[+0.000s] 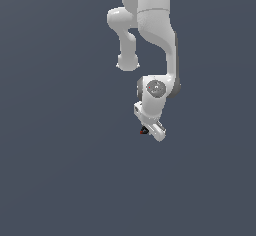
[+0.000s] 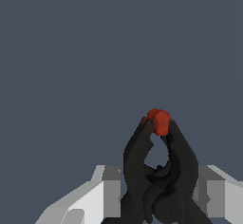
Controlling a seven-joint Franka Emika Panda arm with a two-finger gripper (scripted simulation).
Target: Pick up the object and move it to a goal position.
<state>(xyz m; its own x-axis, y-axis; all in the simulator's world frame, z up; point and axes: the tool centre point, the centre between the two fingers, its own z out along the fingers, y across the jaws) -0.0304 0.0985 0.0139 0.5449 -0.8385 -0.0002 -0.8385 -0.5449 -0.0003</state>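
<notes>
While the gripper appears clamped on the object, a black pronged piece with a red tip that sits between the white fingers, the carry likely wants slow, steady motion so the thin prongs don't slip free.

Plain slate-grey flat surface

The uniform, matte blue-grey ground fills both views without seams, edges or markings. Whether the small black pronged object with a red tip rests on it or hangs above it cannot be told.
</notes>
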